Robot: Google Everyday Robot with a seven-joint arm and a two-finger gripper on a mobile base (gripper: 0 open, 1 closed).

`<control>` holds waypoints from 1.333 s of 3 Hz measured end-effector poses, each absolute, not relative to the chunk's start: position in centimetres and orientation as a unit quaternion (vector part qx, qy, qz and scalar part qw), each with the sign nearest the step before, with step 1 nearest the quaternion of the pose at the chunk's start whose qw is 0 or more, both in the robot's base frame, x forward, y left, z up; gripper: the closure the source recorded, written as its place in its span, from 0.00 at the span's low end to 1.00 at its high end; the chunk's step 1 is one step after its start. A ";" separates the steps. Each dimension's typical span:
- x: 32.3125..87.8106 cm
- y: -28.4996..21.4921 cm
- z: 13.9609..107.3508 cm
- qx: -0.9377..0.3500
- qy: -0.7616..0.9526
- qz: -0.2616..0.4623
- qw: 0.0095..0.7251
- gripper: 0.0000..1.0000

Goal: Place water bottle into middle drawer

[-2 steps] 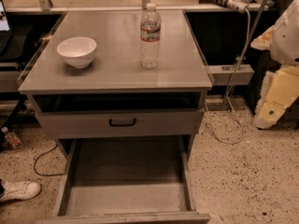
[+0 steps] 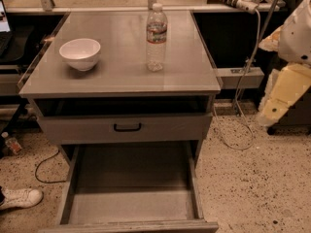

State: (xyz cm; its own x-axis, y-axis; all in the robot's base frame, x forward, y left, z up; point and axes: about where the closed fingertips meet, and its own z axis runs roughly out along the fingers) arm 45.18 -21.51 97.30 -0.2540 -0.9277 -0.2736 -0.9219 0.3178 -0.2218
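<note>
My arm comes in from the right edge, cut off by the frame. Its cream lower end, which I take for the gripper (image 2: 271, 111), hangs low beside the cabinet, well apart from everything on it. I cannot tell whether it is open or closed.

The water bottle (image 2: 156, 35) stands upright on the cabinet top (image 2: 121, 79), toward the front and right of centre. A white bowl (image 2: 80, 53) sits apart to its left.

The middle drawer (image 2: 131, 205) is pulled out below, floor bare, with its front lip clipped by the bottom edge. Above it is a drawer front with a black handle (image 2: 127, 127); the gap over it is too dark to read.

A white shoe (image 2: 19, 198) pokes in at lower left, and a cable (image 2: 243, 106) hangs down between the cabinet and my arm.
</note>
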 end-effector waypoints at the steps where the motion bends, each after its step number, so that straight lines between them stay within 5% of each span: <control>1: 49.5 -20.4 96.9 -0.554 0.806 0.029 0.209 0.00; 4: 63.3 -15.7 95.0 -0.509 0.820 0.089 0.248 0.00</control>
State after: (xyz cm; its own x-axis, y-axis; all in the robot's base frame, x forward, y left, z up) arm 63.29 -15.66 95.00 -0.3594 -0.7898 -0.4970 -0.8783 0.4662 -0.1058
